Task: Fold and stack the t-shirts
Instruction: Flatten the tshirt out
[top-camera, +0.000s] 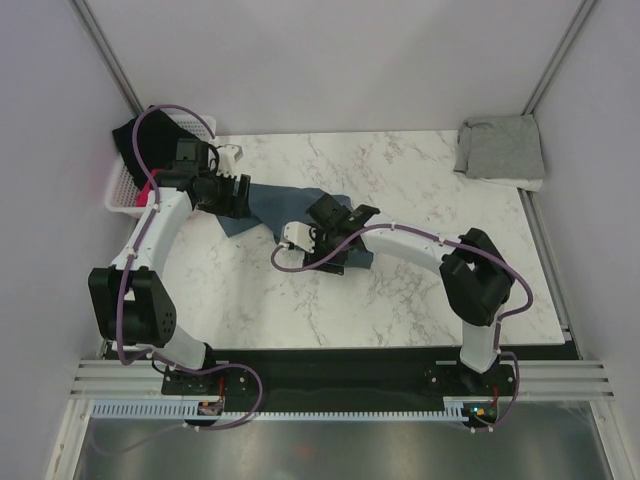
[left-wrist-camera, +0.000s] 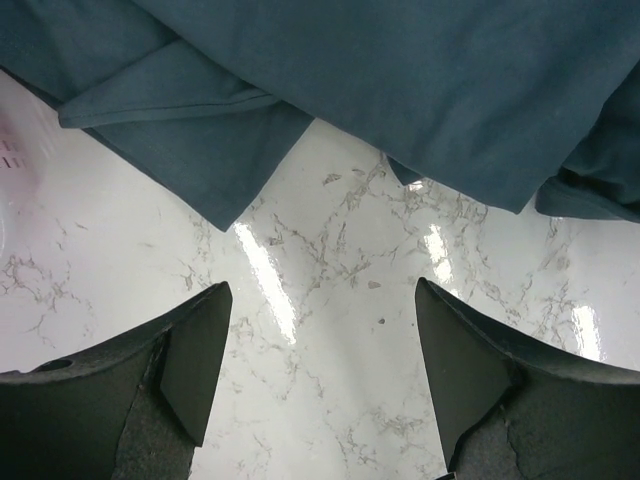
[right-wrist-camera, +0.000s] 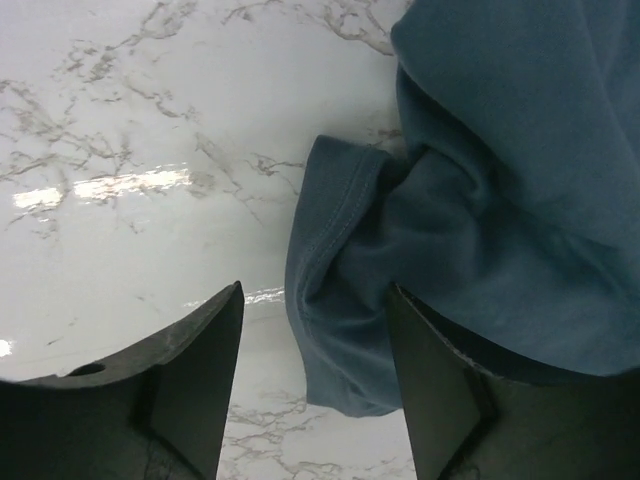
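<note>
A white slatted basket (top-camera: 120, 190) holding dark cloth (top-camera: 125, 140) sits at the upper left of the frame, beside a white marble-patterned table (top-camera: 400, 300).

Bright, even overhead light leaves only soft, faint shadows in all three sharp views, and the glossy marble counter (left-wrist-camera: 330, 400) throws white glare streaks near centre in the left wrist view and at 9 o'clock in the right wrist view.

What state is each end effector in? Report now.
Left end effector: open, holding nothing.
Right end effector: open astride edge of dark slate-blue cloth t-shirt, not gripping.
</note>
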